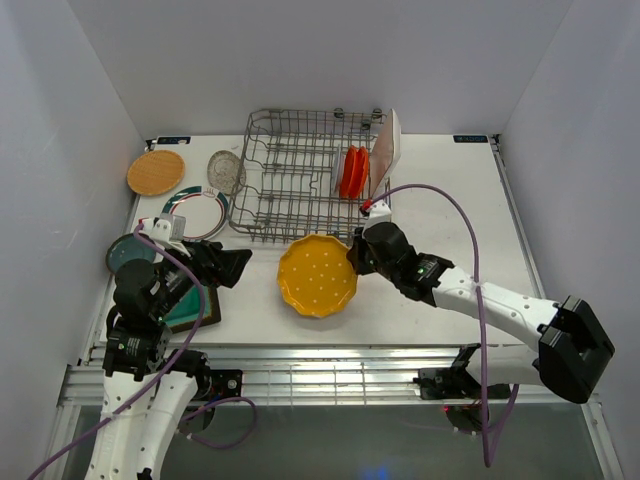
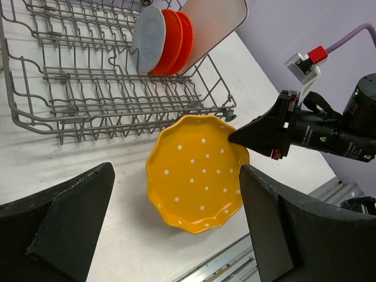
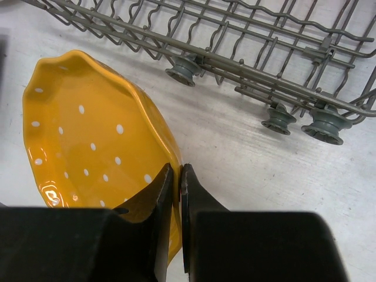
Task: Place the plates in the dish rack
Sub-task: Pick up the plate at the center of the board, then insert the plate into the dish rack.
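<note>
**We have the right gripper (image 3: 177,169) pinched shut on the right rim of the yellow plate (image 1: 317,275), just in front of the rack (image 1: 250,190).**

The yellow plate is held face up above the table (image 1: 450,220) between the two arms, near the rack's front edge but apart from it. Its gripped rim is raised. The left gripper (image 1: 232,268) stands wide, holding nothing, to the left of that plate and near the square teal plate (image 1: 190,310). At the rack's right end we see a grey plate (image 2: 148,38) and two orange plates (image 2: 176,35) upright side by side, with a white oblong plate (image 2: 214,23) leaning at the far right corner. Left of the rack lie a wooden plate (image 1: 156,172), a glass plate (image 1: 226,170) and a green-rimmed plate (image 1: 205,210). A dark teal plate (image 1: 130,252) is by the left arm.
</note>
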